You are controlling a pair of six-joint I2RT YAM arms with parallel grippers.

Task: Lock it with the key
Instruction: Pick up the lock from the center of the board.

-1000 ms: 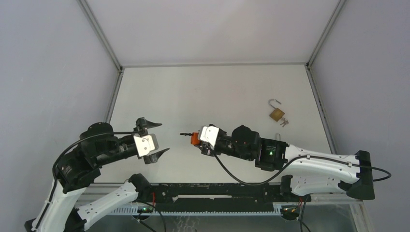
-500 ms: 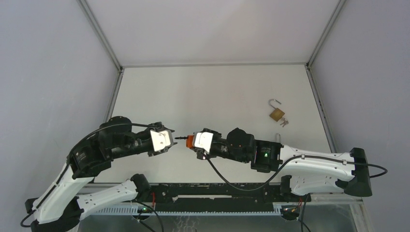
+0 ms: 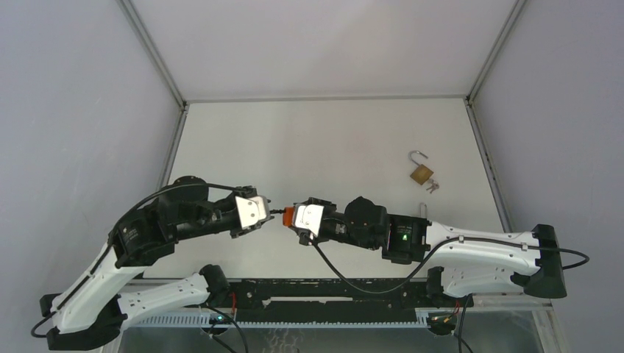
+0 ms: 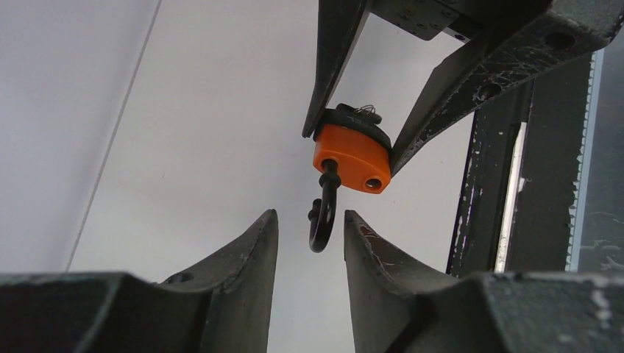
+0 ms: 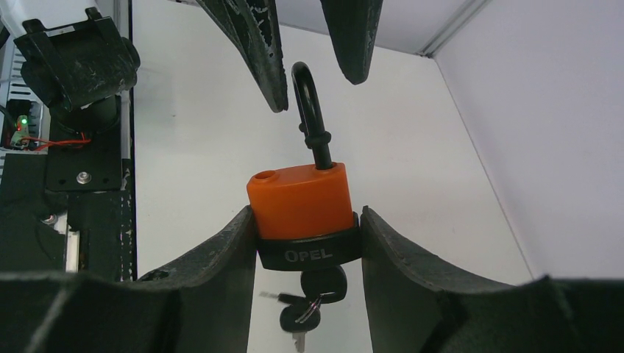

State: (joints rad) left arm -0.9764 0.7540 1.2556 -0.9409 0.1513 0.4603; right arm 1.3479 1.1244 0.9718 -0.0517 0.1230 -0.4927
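Note:
My right gripper (image 5: 307, 224) is shut on an orange padlock (image 5: 302, 200) with a black base marked OPEL. Its black shackle (image 5: 309, 110) is swung open and points toward the left arm. A key (image 5: 322, 283) sits in the lock's bottom, with spare keys hanging from its ring. The padlock also shows in the top view (image 3: 290, 215) and the left wrist view (image 4: 352, 156). My left gripper (image 4: 310, 218) is open, its fingertips on either side of the shackle's tip (image 4: 324, 220) without touching it. In the top view the left gripper (image 3: 266, 209) meets the right gripper (image 3: 298, 218).
A brass padlock (image 3: 421, 172) with an open shackle and keys lies on the white table at the right. The table's right edge rail (image 3: 487, 154) runs to the right of it. The black frame (image 3: 331, 293) spans the near edge.
My left arm has swung in from the left toward the padlock, and its jaws have narrowed around the shackle tip. The right gripper shifted slightly left with the padlock.

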